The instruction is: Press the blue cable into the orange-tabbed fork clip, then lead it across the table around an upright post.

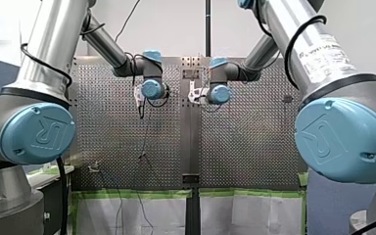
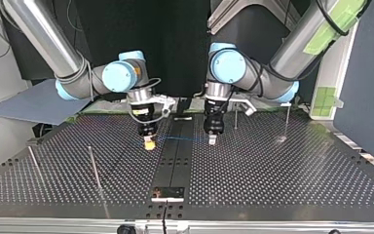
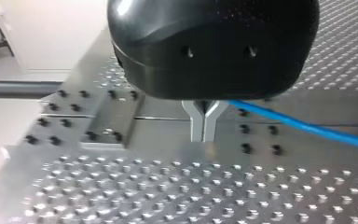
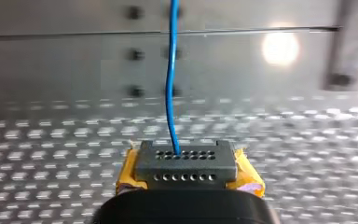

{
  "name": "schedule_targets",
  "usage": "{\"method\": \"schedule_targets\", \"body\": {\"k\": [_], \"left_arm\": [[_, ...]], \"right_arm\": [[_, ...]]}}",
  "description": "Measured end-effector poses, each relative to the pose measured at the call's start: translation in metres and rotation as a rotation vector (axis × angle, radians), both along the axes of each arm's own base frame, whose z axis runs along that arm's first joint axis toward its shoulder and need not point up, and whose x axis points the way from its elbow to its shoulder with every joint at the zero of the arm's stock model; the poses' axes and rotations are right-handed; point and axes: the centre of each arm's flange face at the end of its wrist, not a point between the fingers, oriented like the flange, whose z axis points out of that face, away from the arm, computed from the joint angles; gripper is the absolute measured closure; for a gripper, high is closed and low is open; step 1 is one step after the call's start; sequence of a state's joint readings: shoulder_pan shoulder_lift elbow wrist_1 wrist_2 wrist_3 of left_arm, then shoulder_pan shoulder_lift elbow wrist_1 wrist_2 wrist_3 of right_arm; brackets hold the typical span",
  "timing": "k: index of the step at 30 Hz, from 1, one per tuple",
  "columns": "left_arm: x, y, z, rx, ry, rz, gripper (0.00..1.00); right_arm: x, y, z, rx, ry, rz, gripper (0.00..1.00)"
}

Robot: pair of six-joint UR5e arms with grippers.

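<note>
Cable: the cable (image 2: 180, 139) runs in a straight blue line low over the counter (image 2: 272, 170), from one hand to the other, crossing the dark strip (image 2: 175, 158) at the far end of the middle.
Right hand: my right hand (image 2: 149, 143) is clamped on the cable. In its wrist view the yellow pads (image 4: 249, 179) sit tight either side of a grey holed block, and the cable (image 4: 170, 84) leaves the block straight ahead.
Left hand: my left hand (image 2: 212, 140) has its metal fingers (image 3: 203, 126) pressed together just above the plate. The cable (image 3: 307, 128) comes out from them and trails off to one side.
Posts: a tall post (image 2: 93, 168) and an edge post (image 2: 33, 161) stand at the top view's left, well apart from both hands. Two back posts (image 2: 235, 116) rise at the view's right, one just beside my left hand.
Room: bare holed plate spreads from the cable to the counter's near edge in the top view.
Edges: both hands work close to the far edge.
</note>
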State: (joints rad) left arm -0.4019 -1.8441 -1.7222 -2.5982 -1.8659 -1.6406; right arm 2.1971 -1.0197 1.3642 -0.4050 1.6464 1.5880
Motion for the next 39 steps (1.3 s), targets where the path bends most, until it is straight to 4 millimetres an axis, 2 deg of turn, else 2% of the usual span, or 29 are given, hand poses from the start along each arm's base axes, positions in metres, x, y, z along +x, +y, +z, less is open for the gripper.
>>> {"method": "schedule_targets", "body": {"k": [7,16,22,30,35,39], "left_arm": [[0.003,-0.001,0.013,-0.014,-0.016,0.004,0.99],[0.011,-0.010,0.040,-0.041,-0.029,-0.033,0.99],[0.017,-0.015,0.060,-0.061,-0.028,-0.054,0.99],[0.025,-0.024,0.090,-0.128,-0.038,-0.107,0.99],[0.033,-0.034,0.098,-0.154,-0.027,-0.146,0.99],[0.036,-0.042,0.099,-0.157,-0.010,-0.161,0.99]], "right_arm": [[-0.006,0.009,0.054,-0.048,-0.036,-0.001,1.00],[-0.021,0.014,0.110,-0.108,-0.085,-0.013,1.00],[-0.033,0.014,0.130,-0.124,-0.106,-0.029,1.00],[-0.044,0.010,0.139,-0.127,-0.109,-0.050,1.00],[-0.049,0.008,0.143,-0.128,-0.115,-0.059,1.00],[-0.064,0.002,0.157,-0.143,-0.133,-0.085,1.00]]}}
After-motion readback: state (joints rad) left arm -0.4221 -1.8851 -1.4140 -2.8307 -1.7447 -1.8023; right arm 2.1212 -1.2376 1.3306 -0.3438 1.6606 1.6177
